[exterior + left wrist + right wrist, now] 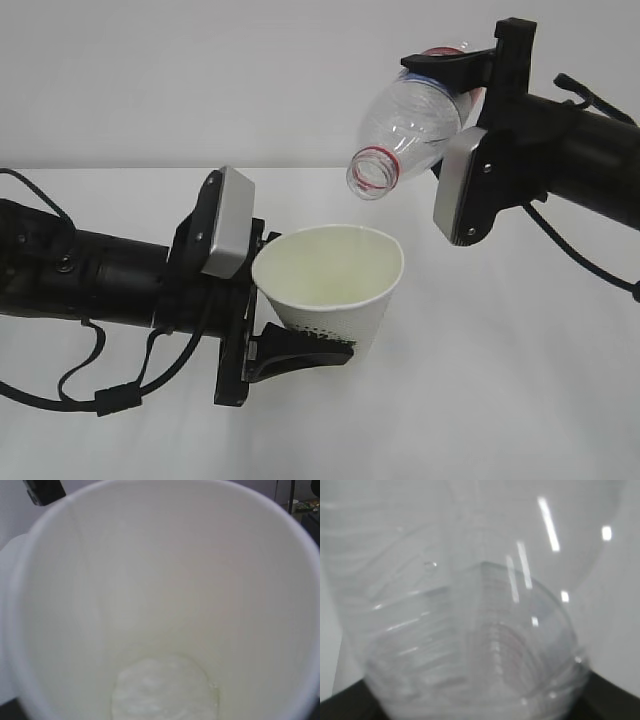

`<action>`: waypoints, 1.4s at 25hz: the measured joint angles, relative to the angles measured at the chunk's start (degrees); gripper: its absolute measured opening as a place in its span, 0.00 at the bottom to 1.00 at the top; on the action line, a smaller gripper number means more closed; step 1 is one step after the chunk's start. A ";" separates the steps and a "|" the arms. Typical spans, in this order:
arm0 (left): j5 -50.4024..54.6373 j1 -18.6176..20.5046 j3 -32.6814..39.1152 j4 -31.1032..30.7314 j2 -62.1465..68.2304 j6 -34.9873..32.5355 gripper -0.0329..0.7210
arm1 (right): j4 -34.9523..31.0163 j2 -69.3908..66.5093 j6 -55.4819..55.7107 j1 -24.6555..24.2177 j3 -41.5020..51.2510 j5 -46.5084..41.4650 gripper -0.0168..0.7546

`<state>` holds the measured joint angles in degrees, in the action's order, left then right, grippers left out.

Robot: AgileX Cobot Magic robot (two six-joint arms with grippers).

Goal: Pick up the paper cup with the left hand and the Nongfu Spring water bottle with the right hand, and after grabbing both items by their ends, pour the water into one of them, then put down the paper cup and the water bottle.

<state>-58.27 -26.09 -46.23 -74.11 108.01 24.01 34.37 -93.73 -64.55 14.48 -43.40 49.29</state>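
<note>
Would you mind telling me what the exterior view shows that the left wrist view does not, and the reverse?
Only the exterior view shows the Nongfu Spring water bottle tipped mouth-down above the cup in the right hand, the left hand gripping the cup's base, and the cup's printed outside. Only the left wrist view looks straight down to the cup's bottom, where a small pool of the water lies. Both show the paper cup and its cream inside, open to the bottle above.
</note>
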 joint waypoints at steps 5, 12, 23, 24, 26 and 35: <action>0.00 0.00 0.00 0.00 0.00 0.00 0.71 | 0.00 0.00 0.00 0.00 0.00 0.00 0.65; 0.43 0.00 0.00 0.00 0.00 0.00 0.71 | 0.00 0.00 0.00 0.00 0.00 0.00 0.64; 0.81 0.00 0.00 0.00 0.00 0.00 0.71 | 0.00 0.00 -1.09 0.00 0.00 0.00 0.64; 0.81 0.00 0.00 0.00 0.00 0.00 0.71 | 0.00 0.00 -1.12 0.00 0.00 0.00 0.64; 0.81 0.00 0.00 0.00 0.00 0.00 0.71 | 0.00 0.00 -1.40 0.00 0.00 0.00 0.64; 0.81 0.00 0.00 0.00 0.00 0.00 0.71 | 0.00 0.00 -1.86 0.00 0.00 0.00 0.64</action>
<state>-57.46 -26.09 -46.23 -74.11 108.01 24.01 34.37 -93.73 -66.41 14.48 -43.40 49.29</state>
